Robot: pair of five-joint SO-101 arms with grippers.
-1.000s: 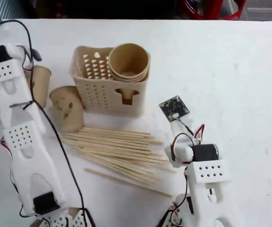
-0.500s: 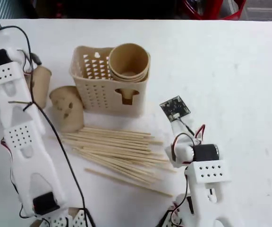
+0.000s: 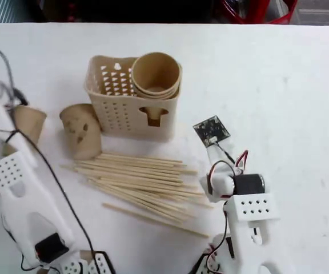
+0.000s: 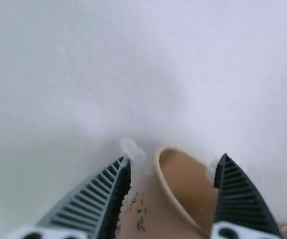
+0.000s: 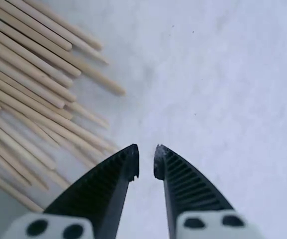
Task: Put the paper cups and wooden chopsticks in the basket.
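A cream plastic basket (image 3: 124, 114) stands at the back centre with a stack of brown paper cups (image 3: 156, 74) in its right part. Another paper cup (image 3: 81, 130) lies on its side just left of the basket. A pile of wooden chopsticks (image 3: 147, 182) is spread on the table in front of the basket. My left gripper (image 4: 174, 160) is shut on a further paper cup (image 4: 183, 199), seen at the far left of the table as the held cup (image 3: 28, 123). My right gripper (image 5: 146, 162) is shut and holds nothing, just right of the chopsticks (image 5: 29, 89).
The white left arm (image 3: 21, 194) runs along the table's left edge with a black cable over it. The right arm (image 3: 244, 211) stands at the front centre-right, its small black camera board (image 3: 211, 131) beside the basket's right corner. Bare white table (image 3: 279, 91) spreads to the right.
The left arm has pulled back leftward and toward the front, carrying its paper cup away from the basket. The right arm, chopsticks and basket have stayed put.
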